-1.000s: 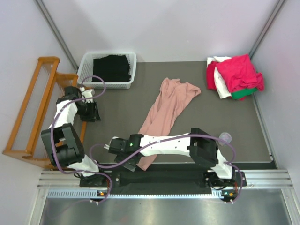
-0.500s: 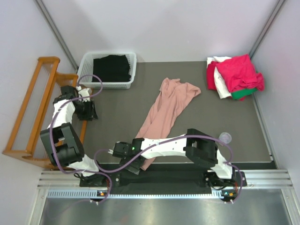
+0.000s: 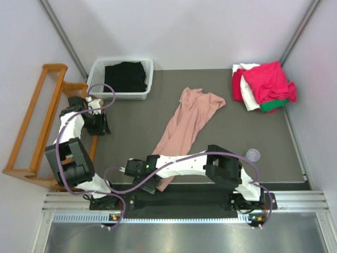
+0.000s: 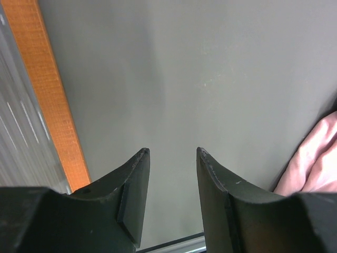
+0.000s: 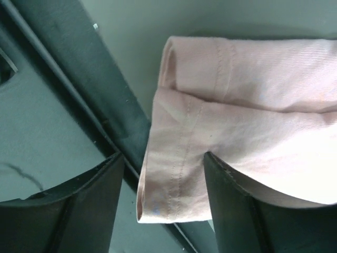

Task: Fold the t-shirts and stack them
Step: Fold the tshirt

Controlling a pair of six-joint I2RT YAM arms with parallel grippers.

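A dusty-pink t-shirt [image 3: 190, 117] lies bunched in a long diagonal strip on the dark table. Its near hem [image 5: 179, 174] reaches the table's front edge. My right gripper [image 3: 150, 183] is stretched across to that hem and stands open [image 5: 163, 155], the doubled hem lying between its fingers; the right finger [image 5: 226, 179] is against the cloth and the left one is apart from it. My left gripper [image 3: 102, 126] hovers open [image 4: 172, 150] over bare table at the left, holding nothing; the pink t-shirt [image 4: 316, 168] shows at the right edge of its view. More t-shirts, crimson [image 3: 271, 79], white [image 3: 246, 92] and green [image 3: 274, 105], are piled at the back right.
A white basket [image 3: 95, 79] holding black cloth [image 3: 125, 76] stands at the back left. A wooden rack [image 3: 31, 124] runs along the left side, close to my left arm. A small clear round thing [image 3: 253, 154] lies near the right arm's elbow.
My right gripper has come down onto the shirt's hem, and its jaws have narrowed somewhat. The left gripper has shifted only slightly.
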